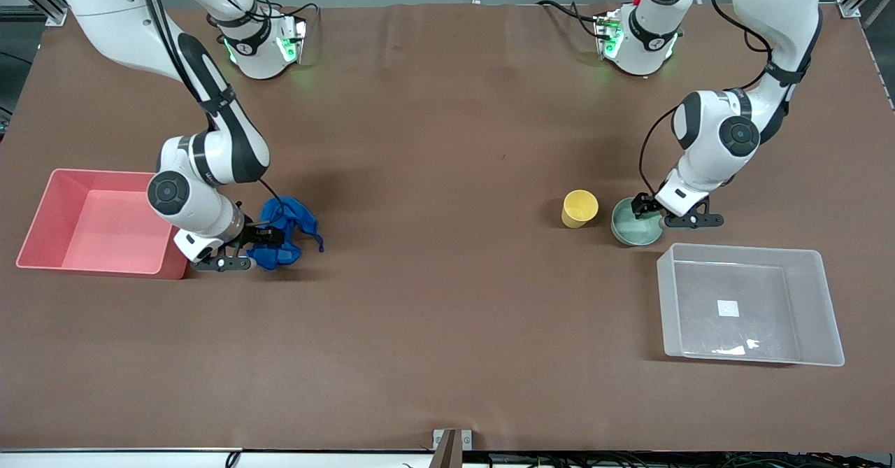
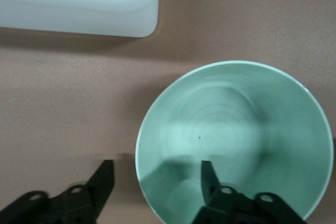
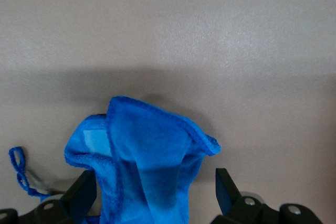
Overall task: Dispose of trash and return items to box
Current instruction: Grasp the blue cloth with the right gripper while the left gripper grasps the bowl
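The blue rag lies crumpled on the table beside the pink bin. My right gripper is low over it, open, with the rag between its fingers. The mint-green bowl stands upright beside the yellow cup, close to the clear tub. My left gripper is open at the bowl's edge. In the left wrist view one finger is inside the bowl and the other outside its rim. The tub holds only its white label.
The pink bin stands at the right arm's end of the table, touching-close to the right wrist. The tub's corner shows in the left wrist view. Bare brown table lies between the rag and the cup.
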